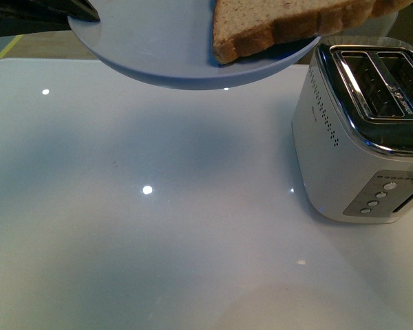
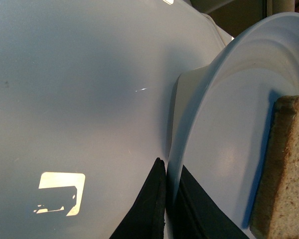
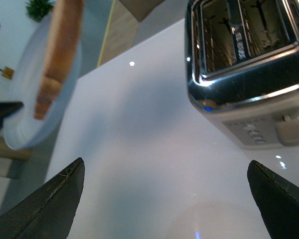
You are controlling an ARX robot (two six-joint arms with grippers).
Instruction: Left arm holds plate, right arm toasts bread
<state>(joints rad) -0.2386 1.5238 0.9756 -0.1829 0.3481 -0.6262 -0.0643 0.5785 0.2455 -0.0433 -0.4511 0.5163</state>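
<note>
Left pincer clamping plate rim, holding it aloft over counter beside toaster. Bread lying flat on plate, overhanging rim toward toaster. Right pincer gaping wide, empty, facing gap between plate and toaster; bread lying on plate's side toward toaster.

Front camera looks steeply down from the robot's body onto the white table. Left wrist camera sits tight behind the left pincer, facing along the plate it clamps. Right wrist camera looks low over the table past the spread right pincer. All share the plate; front and right share the toaster
</note>
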